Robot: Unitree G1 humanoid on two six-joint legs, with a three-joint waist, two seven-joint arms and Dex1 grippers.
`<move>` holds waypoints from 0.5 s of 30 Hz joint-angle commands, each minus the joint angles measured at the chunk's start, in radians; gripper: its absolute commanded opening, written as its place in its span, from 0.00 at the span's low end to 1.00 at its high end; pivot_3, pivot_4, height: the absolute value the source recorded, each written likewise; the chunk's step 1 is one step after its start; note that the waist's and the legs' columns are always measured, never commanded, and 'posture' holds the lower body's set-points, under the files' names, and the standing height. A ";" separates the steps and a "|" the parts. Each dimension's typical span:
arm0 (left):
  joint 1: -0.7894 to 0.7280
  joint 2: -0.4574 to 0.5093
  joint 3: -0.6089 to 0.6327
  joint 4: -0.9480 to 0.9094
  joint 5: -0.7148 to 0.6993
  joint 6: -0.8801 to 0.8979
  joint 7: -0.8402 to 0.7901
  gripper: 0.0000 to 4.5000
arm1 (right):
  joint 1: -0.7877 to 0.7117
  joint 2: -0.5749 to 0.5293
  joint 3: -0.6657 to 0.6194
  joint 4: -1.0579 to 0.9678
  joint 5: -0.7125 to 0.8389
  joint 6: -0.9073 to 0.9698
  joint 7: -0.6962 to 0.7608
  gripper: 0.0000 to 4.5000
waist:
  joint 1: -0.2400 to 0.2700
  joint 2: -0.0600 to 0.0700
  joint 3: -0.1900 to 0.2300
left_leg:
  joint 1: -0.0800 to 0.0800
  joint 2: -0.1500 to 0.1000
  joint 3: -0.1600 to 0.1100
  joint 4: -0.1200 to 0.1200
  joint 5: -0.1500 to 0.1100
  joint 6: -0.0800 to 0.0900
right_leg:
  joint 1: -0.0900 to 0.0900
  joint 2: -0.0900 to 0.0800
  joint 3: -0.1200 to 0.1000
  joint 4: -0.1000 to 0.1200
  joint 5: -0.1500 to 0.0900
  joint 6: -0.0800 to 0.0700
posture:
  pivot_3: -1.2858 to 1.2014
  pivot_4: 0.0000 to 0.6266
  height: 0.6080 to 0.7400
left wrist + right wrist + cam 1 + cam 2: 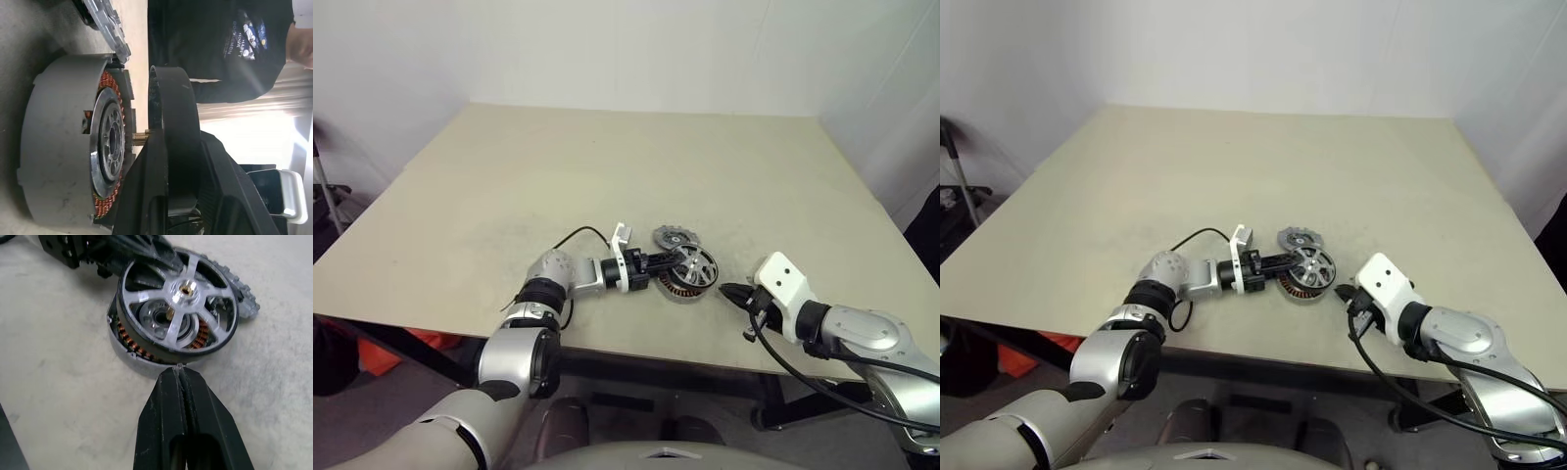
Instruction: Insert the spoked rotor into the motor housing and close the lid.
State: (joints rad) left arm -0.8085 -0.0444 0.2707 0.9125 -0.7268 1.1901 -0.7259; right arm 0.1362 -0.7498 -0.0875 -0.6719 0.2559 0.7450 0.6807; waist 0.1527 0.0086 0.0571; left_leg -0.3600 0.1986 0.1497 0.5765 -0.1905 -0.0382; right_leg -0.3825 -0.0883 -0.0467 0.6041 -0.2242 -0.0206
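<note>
Nearest the camera, in the lower right of the head view, the right gripper (724, 292) hovers low over the beige counter (509, 186) with its jaws pressed fully together and nothing between them; in the right wrist view its tips (179, 368) sit just at the near edge of the motor housing (128, 348). Left of it, at lower centre, the left gripper (668, 263) reaches across level from the left, its jaws closed on the black rim of the spoked rotor (693, 265). The rotor is tilted over the housing's open top, its spokes and brass-coloured hub above the ring of copper windings, not seated flat. The housing (677, 290) rests on the counter near its front edge, just right of centre. Just behind the pair, the grey lid (674, 237) lies tilted, its near edge propped on the housing's rim. In the left wrist view a person in a dark printed shirt (230, 44) stands beyond the counter.
</note>
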 commanded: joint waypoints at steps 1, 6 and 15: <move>-0.013 0.000 0.001 -0.001 0.011 -0.011 -0.023 0.12 | -0.017 -0.007 0.001 -0.002 -0.002 -0.026 -0.004 0.00 | 0.000 0.000 0.000 | 0.000 0.000 0.000 0.000 0.000 0.000 | 0.000 0.000 0.000 0.000 0.000 0.000 | 0.52 0.00 1.00; -0.013 -0.001 0.011 0.001 0.022 -0.033 -0.019 0.12 | -0.022 -0.007 0.009 0.008 -0.007 -0.036 -0.006 0.00 | 0.000 0.000 0.000 | 0.001 0.000 0.000 0.000 0.000 0.000 | 0.001 0.000 0.000 0.000 -0.001 0.001 | 0.52 0.00 1.00; -0.024 0.002 0.032 0.021 0.030 -0.055 -0.011 0.12 | -0.034 -0.005 0.017 0.020 -0.014 -0.047 -0.011 0.00 | -0.001 0.000 0.000 | 0.011 0.000 0.000 -0.001 -0.001 0.001 | 0.011 0.000 0.000 -0.002 -0.002 0.003 | 0.52 0.00 1.00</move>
State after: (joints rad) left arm -0.8114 -0.0478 0.2874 0.9367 -0.6982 1.1481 -0.7322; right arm 0.1242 -0.7498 -0.0662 -0.6440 0.2433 0.7197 0.6735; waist 0.1519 0.0087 0.0571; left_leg -0.3490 0.1986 0.1498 0.5751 -0.1913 -0.0370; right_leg -0.3710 -0.0884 -0.0467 0.6020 -0.2264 -0.0171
